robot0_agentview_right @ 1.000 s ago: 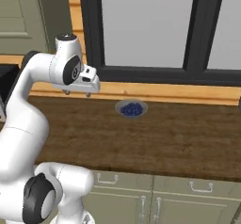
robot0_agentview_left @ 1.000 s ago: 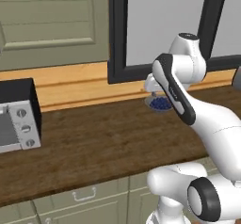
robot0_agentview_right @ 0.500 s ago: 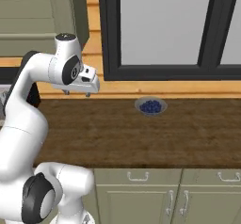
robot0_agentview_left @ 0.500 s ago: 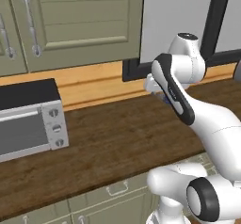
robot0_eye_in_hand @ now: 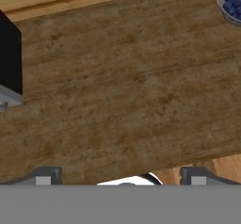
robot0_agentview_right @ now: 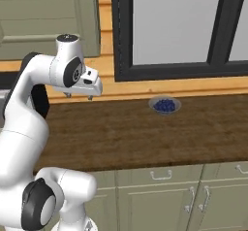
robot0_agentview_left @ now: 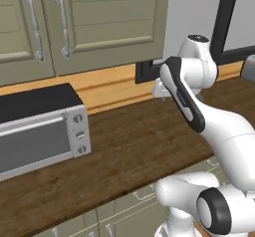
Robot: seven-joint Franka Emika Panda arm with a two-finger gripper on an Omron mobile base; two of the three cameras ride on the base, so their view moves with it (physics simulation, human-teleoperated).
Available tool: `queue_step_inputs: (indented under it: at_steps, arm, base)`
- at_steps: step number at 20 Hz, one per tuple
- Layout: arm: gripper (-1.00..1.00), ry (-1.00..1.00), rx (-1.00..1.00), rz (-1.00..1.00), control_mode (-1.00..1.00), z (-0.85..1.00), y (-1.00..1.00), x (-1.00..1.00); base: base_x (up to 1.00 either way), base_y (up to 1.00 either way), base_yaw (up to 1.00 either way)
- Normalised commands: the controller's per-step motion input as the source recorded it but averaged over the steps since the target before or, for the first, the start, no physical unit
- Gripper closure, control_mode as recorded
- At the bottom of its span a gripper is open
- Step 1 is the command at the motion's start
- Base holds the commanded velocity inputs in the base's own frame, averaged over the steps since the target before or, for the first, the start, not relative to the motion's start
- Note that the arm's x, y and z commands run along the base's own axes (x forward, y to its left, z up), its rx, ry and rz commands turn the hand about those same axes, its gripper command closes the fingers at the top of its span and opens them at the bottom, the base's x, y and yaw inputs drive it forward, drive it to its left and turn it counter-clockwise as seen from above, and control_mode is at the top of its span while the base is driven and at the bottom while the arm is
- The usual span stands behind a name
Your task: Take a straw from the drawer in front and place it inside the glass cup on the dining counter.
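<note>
My gripper (robot0_agentview_left: pixel 160 92) hangs a little above the dark wood worktop (robot0_agentview_left: pixel 139 141), pointing down, with nothing between its fingers. In the right base view the gripper (robot0_agentview_right: pixel 77 95) sits just below the white wrist. In the hand view its two tips stand far apart at the bottom corners, so the gripper (robot0_eye_in_hand: pixel 121 176) is open over bare wood. The straw, the glass cup and the dining counter are out of view. Closed sage-green drawer fronts (robot0_agentview_right: pixel 160 175) with small handles run under the worktop; I cannot tell which is the task's drawer.
A black and silver toaster oven (robot0_agentview_left: pixel 40 131) stands at the left on the worktop, its corner (robot0_eye_in_hand: pixel 9 63) near the hand. A small bowl of blueberries (robot0_agentview_right: pixel 165 105) sits by the back wall under the black-framed window (robot0_agentview_right: pixel 174 26). Green wall cabinets (robot0_agentview_left: pixel 99 22) hang above.
The whole picture has slid to the right, so the base and cameras have moved left along the worktop. The toaster oven has come further into view. The arm keeps its pose, gripper still open.
</note>
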Motion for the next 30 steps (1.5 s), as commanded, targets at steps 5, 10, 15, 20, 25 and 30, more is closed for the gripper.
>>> queue_step_inputs:
  at_steps: [5, 10, 15, 20, 25, 30]
  arm:
    - [-1.00, 0.00, 0.00, 0.00, 1.00, 0.00, 0.00, 0.00]
    - [-1.00, 0.00, 0.00, 0.00, 1.00, 0.00, 0.00, 0.00]
    - [-1.00, 0.00, 0.00, 0.00, 1.00, 0.00, 0.00, 0.00]
    - [-1.00, 0.00, 0.00, 0.00, 1.00, 0.00, 0.00, 0.00]
    - [-1.00, 0.00, 0.00, 0.00, 1.00, 0.00, 0.00, 0.00]
    - [-1.00, 0.00, 0.00, 0.00, 1.00, 0.00, 0.00, 0.00]
  base:
    - [0.00, 0.41, -0.24]
    - [0.07, 0.33, -0.27]
    - [0.15, 0.26, -0.34]
    - [0.07, 0.28, -0.40]
    - [0.10, 0.29, -0.38]
    - [0.23, 0.30, -0.36]
